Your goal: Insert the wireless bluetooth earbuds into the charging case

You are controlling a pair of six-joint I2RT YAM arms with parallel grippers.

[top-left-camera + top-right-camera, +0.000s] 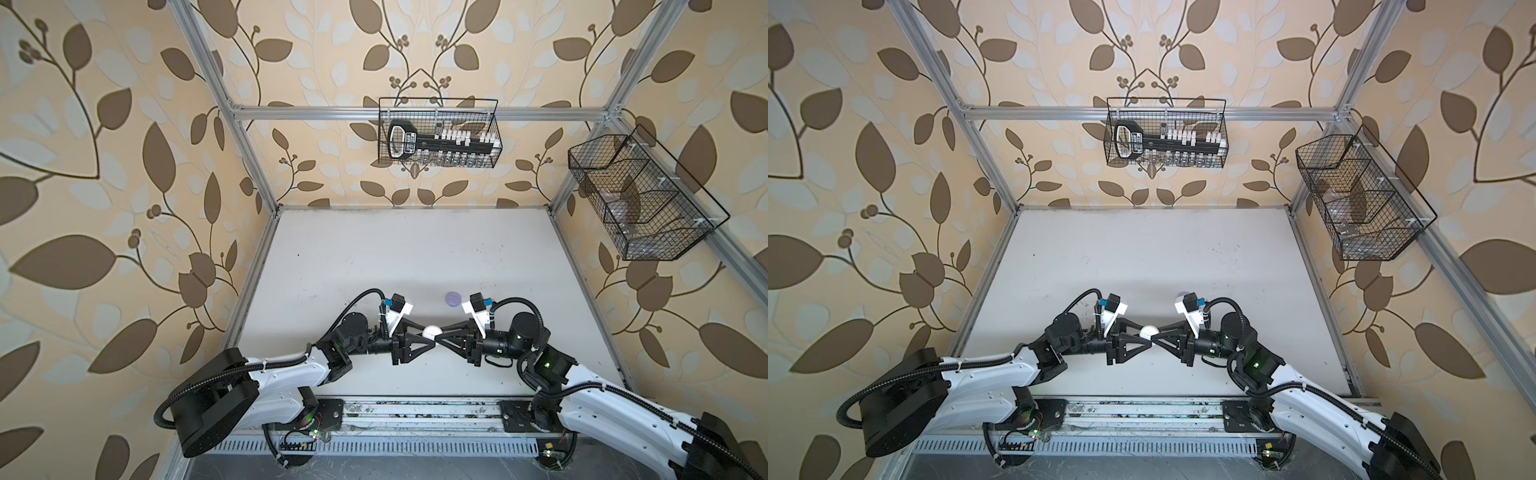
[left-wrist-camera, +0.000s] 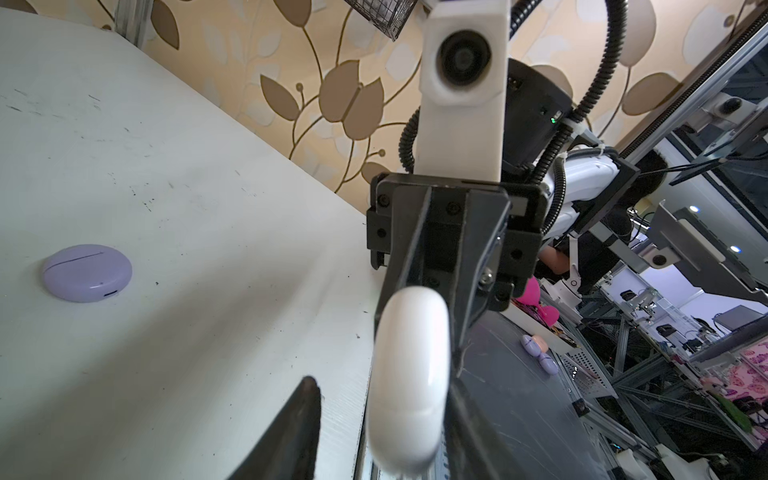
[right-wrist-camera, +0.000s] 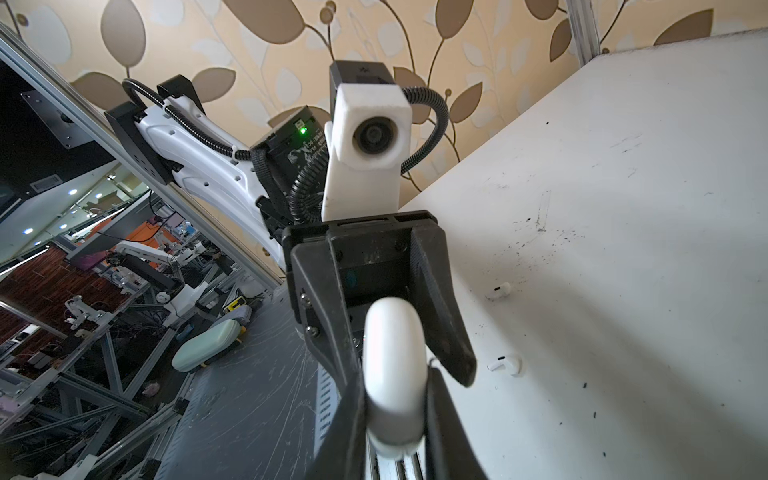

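A white round charging case point(image 1: 431, 331) point(image 1: 1148, 331) hangs above the table's front middle, between both grippers. My right gripper point(image 3: 392, 370) point(image 1: 437, 335) is shut on the case point(image 3: 395, 365), a finger pressed on each flat side. My left gripper point(image 2: 382, 382) point(image 1: 426, 335) stands open around the same case point(image 2: 409, 386); one finger point(image 2: 303, 419) is clear of it, the other lies close against it. Two white earbuds point(image 3: 498, 291) point(image 3: 505, 365) lie on the table below, in the right wrist view only. A shut lavender case point(image 2: 86, 272) point(image 1: 453, 298) rests on the table just behind the grippers.
The white table point(image 1: 415, 249) stretches back to the wall behind the arms. Two wire baskets point(image 1: 439, 133) point(image 1: 640, 199) hang on the frame at the back and right. Small lavender pieces point(image 2: 538, 353) lie on the dark surface beyond the table's front edge.
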